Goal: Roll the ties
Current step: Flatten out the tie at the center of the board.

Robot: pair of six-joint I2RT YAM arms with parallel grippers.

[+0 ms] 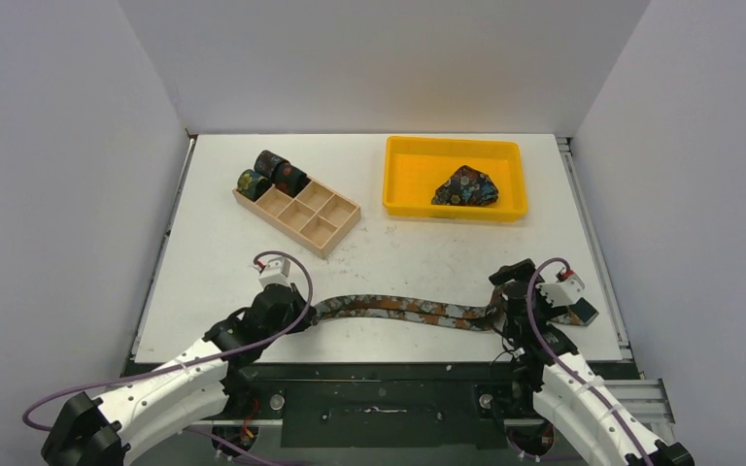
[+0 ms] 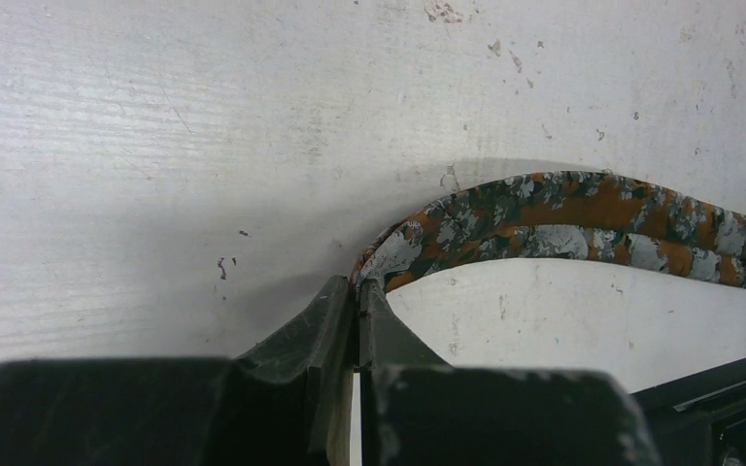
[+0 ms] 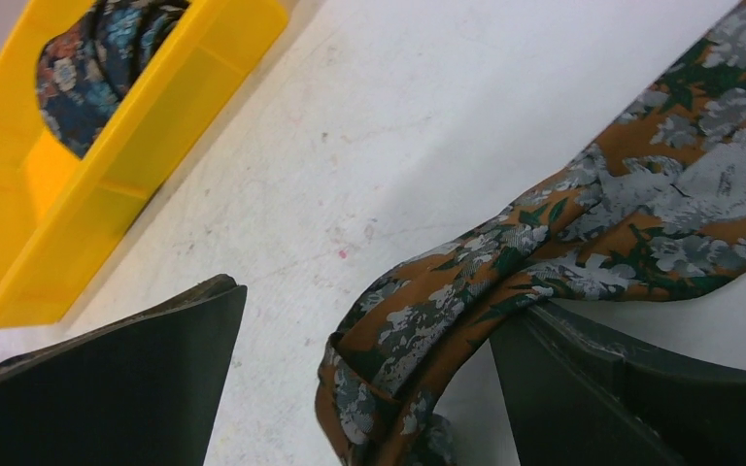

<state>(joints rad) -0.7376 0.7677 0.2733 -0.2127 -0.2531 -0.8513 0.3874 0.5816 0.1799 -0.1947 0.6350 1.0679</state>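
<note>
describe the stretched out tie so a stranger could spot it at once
On the white table, look along the near edge. The tie lies there as one long strip, one end pinched in the left gripper. It is rust-orange with grey flowers and unrolled, unlike the rolled ties at the wooden box and the bunched blue one in the yellow tray.

The left pincer hides one end of the rust tie.
</note>
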